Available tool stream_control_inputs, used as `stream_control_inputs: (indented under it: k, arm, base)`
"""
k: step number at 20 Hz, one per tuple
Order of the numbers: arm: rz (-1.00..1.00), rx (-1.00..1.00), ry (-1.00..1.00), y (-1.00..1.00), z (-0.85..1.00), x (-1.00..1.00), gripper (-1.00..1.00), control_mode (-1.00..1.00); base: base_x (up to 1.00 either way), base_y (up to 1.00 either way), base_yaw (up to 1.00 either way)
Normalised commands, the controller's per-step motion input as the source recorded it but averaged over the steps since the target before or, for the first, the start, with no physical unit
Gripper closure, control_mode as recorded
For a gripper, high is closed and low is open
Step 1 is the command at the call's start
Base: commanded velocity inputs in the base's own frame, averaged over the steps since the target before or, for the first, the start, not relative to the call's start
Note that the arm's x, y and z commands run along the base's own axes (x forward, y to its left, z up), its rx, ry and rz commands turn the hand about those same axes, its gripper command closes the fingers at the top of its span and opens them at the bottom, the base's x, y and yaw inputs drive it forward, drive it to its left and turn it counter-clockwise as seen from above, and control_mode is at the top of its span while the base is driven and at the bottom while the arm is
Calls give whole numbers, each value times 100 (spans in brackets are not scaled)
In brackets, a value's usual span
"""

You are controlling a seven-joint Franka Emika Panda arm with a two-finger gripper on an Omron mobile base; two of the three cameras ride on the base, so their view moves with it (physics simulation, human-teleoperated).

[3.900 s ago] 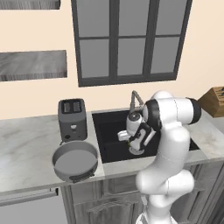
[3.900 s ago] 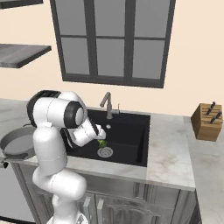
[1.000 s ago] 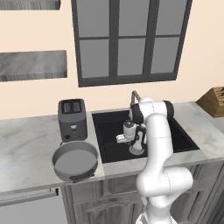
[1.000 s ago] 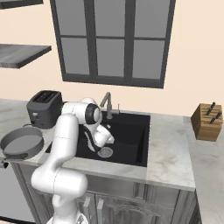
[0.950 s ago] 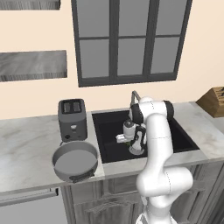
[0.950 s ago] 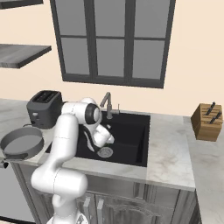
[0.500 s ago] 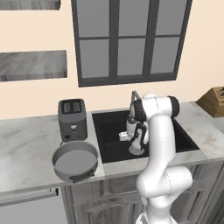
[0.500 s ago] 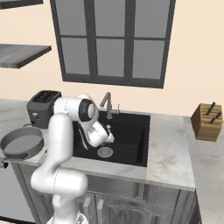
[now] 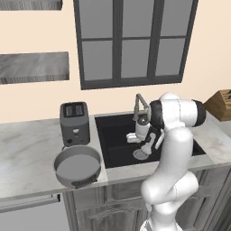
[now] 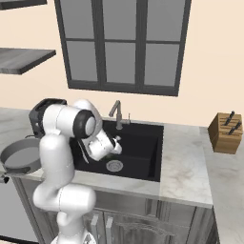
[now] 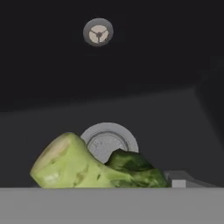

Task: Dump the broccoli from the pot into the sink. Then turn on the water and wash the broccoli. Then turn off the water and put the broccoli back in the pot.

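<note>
Rendered home kitchen. Marked by a marble counter (image 9: 27, 149) with black sink (image 9: 113, 135) and faucet (image 10: 116, 112), toaster (image 9: 73, 122), knife block (image 10: 225, 132) at right. Dark-framed window (image 9: 131, 40) above, cabinets (image 10: 143, 224) below.

Broccoli (image 11: 96, 168) pale-green stem, dark floret; sink (image 11: 131, 78) black; drain (image 11: 107, 141) seemingly silver.

One green broccoli floret with a pale stem (image 11: 83, 168). One wide, shallow grey metal pot (image 9: 77, 165) at the table's front edge. One large black rectangular sink (image 9: 118, 135), one slim grey metal faucet (image 9: 137, 104), one boxy dark grey two-slot toaster (image 9: 74, 122), and one wooden knife block (image 10: 225, 133).
</note>
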Motion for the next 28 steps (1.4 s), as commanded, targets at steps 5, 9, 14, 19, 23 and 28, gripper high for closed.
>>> stream_control_inputs:
  k: [5, 9, 14, 19, 23, 28]
  arm:
    - [0, 0, -9, 33, 73, -68, 100, -100]
    - [0, 0, -11, 41, 86, -56, 100, -100]
    - [0, 0, -5, 44, 95, -28, 100, -100]
    - [0, 3, -2, 35, 100, -2, 100, -100]
    - [0, 2, -1, 17, 100, 11, 100, -100]
    - [0, 2, 0, 20, 100, 0, 100, -100]
  base:
    - [0, 0, 0]
    - [0, 0, 0]
    - [0, 0, 0]
    - [0, 0, 0]
    - [0, 0, 0]
    - [0, 0, 0]
